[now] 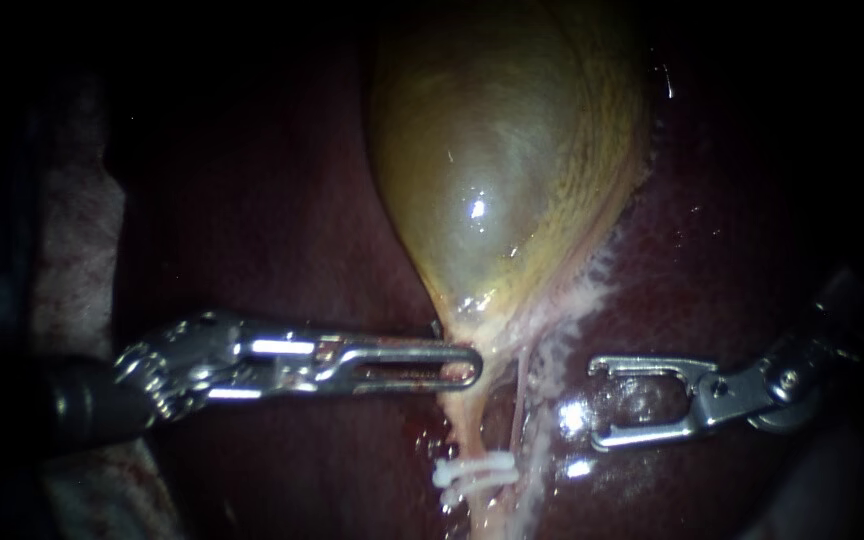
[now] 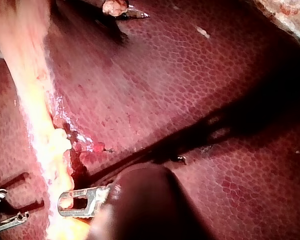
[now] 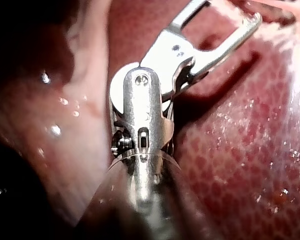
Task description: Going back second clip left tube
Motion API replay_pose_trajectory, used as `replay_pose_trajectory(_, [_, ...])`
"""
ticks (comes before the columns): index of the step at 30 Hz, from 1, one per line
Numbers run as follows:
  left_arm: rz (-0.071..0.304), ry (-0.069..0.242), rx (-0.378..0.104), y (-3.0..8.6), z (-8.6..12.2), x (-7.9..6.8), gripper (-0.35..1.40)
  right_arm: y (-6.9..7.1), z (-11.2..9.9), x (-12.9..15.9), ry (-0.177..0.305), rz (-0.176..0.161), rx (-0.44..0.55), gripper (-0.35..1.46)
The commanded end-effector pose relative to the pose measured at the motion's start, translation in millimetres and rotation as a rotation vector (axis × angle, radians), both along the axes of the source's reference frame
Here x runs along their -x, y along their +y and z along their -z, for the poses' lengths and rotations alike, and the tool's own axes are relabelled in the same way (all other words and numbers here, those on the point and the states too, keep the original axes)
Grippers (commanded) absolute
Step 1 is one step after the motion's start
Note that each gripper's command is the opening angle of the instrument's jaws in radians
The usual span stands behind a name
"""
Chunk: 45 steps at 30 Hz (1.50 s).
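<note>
White clip (image 1: 472,470), seen by endoscope, crosses the tube (image 1: 466,432) below my left instrument (image 1: 472,366), jaws pinching the gallbladder (image 1: 502,150). My right instrument's (image 1: 595,402) jaws gape empty.

Endoscope view: light pools on the gallbladder (image 1: 502,150), a bright specular spot on its wet wall — the margins fall to near-black. Left wrist view: evenly lit liver (image 2: 180,65) crossed by a long dark shadow. Right wrist view: glare off the right instrument (image 3: 231,17).
</note>
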State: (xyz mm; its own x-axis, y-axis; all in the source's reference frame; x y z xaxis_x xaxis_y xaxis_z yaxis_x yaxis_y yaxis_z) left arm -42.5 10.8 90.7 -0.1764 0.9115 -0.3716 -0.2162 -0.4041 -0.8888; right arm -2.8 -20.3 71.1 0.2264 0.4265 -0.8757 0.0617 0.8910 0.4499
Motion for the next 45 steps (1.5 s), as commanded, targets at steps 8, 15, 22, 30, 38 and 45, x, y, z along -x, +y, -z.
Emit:
replay_pose_trajectory(8, [0.014, 0.011, 0.01, 0.0, -1.6, 0.5, -0.35, -0.1, 0.0, -0.4, 0.0, 0.001, 0.007, 0.47])
replay_pose_trajectory(15, [0.021, 0.017, 0.02, -0.4, -3.1, 1.8, -0.35, -0.1, 0.0, -0.5, 0.0, 0.001, 0.007, 0.47])
replay_pose_trajectory(22, [0.027, 0.02, 0.022, -0.2, -3.7, 2.9, -0.35, -0.1, 0.0, -0.5, 0.0, 0.001, 0.007, 0.47])
replay_pose_trajectory(30, [0.032, 0.023, 0.029, -0.3, -4.9, 3.7, -0.35, -0.1, 0.0, -0.6, -0.001, 0.0, 0.007, 0.47])
replay_pose_trajectory(38, [0.038, 0.028, 0.036, -0.6, -6.1, 4.9, -0.35, -0.2, 0.0, -0.7, -0.001, 0.0, 0.008, 0.48])
replay_pose_trajectory(45, [0.04, 0.03, 0.037, -0.5, -6.2, 4.8, -0.35, -0.2, 0.0, -0.8, -0.001, -0.001, 0.008, 0.48])
